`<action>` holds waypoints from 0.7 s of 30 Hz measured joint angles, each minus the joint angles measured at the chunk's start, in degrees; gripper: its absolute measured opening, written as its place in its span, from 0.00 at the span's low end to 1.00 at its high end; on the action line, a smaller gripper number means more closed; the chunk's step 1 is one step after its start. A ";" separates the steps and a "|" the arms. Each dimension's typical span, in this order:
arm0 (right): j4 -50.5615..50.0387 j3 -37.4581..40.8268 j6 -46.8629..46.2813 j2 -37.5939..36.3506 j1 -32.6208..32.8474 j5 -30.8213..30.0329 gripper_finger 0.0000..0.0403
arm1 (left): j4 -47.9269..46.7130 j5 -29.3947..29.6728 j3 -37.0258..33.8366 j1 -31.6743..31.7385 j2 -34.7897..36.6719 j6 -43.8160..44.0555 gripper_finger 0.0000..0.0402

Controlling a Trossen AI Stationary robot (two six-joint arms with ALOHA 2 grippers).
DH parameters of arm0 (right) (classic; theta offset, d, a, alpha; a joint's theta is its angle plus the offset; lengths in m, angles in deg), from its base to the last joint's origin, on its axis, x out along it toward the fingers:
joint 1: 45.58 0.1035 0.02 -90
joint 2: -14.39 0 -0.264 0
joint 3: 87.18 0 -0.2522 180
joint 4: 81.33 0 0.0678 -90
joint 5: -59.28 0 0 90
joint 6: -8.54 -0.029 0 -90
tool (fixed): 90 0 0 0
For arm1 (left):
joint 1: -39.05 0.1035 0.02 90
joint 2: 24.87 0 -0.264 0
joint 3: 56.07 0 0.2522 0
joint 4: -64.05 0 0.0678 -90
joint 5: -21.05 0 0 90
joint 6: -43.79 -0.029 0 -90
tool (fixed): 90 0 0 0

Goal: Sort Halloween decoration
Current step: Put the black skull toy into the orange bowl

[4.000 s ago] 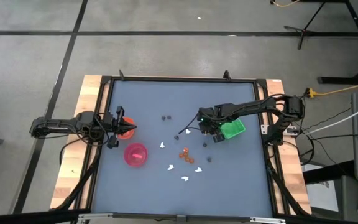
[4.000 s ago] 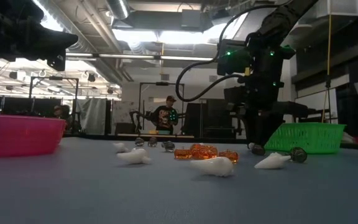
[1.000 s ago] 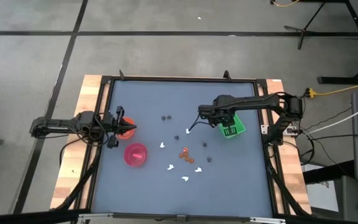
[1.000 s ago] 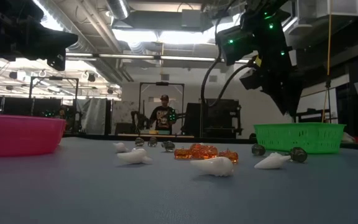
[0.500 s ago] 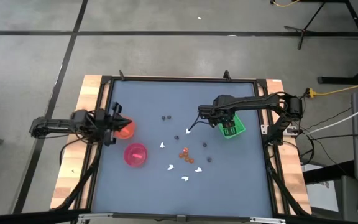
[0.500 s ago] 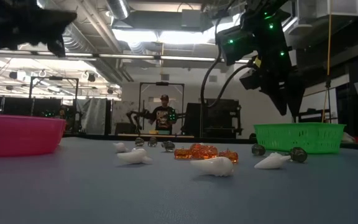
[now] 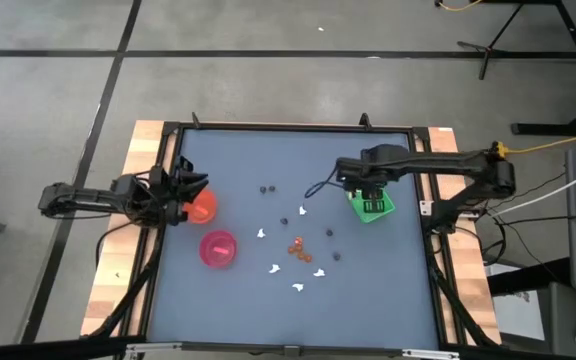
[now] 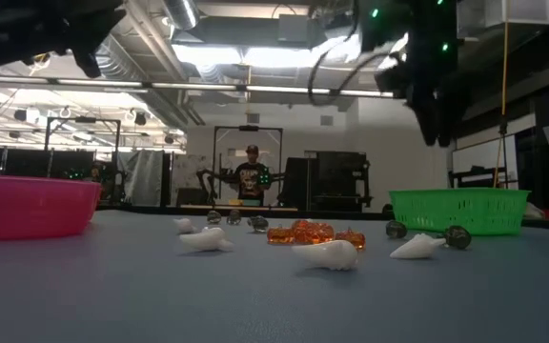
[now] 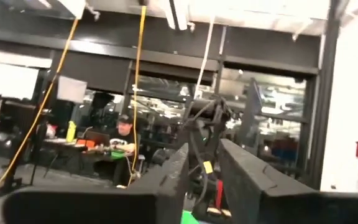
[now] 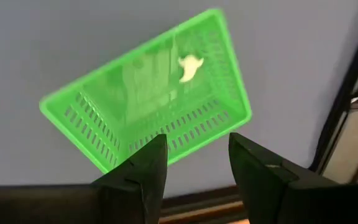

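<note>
Fingers of the right tool [image 10: 194,165] stand apart with nothing between them, hanging above the green tray [image 10: 92,115]. One white piece [image 10: 190,67] lies inside that tray, toward its far wall as the right wrist sees it. From above, the right tool [image 7: 368,187] sits over the tray's [image 7: 382,212] inner edge, and the arm reaches back to the right rim of the tabletop [image 7: 238,155].

Out from this tool toward the middle of the tabletop lie the loose Halloween pieces: a white one [image 7: 302,211] just beside the tool, dark round ones [image 7: 264,188] farther off, an orange cluster [image 7: 297,246] near the centre, and more white pieces [image 7: 297,288] beyond it toward the near edge. In the low view the orange cluster [image 8: 315,232] sits between white pieces [image 8: 327,253] and dark balls [image 8: 457,236], which rest just beside the tray [image 8: 458,210].

The left tool [image 7: 180,195] is at the left side, its fingers a narrow way apart and holding nothing, right next to the orange bowl [image 7: 202,207]. The pink bowl [image 7: 218,248] sits near it, closer to the near edge. A person [image 8: 252,178] stands in the room behind.
</note>
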 joint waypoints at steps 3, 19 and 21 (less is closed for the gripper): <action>3.67 -0.01 -0.28 -4.01 0.00 0.08 0.43 | -0.34 2.94 2.61 -0.01 -4.04 2.41 0.27; 9.49 -0.04 1.29 -13.77 0.00 6.69 0.43 | -19.27 9.82 27.73 1.30 -34.63 4.76 0.31; 9.47 -0.04 1.61 -14.12 0.00 7.11 0.43 | -23.51 9.20 31.24 2.25 -38.38 5.57 0.30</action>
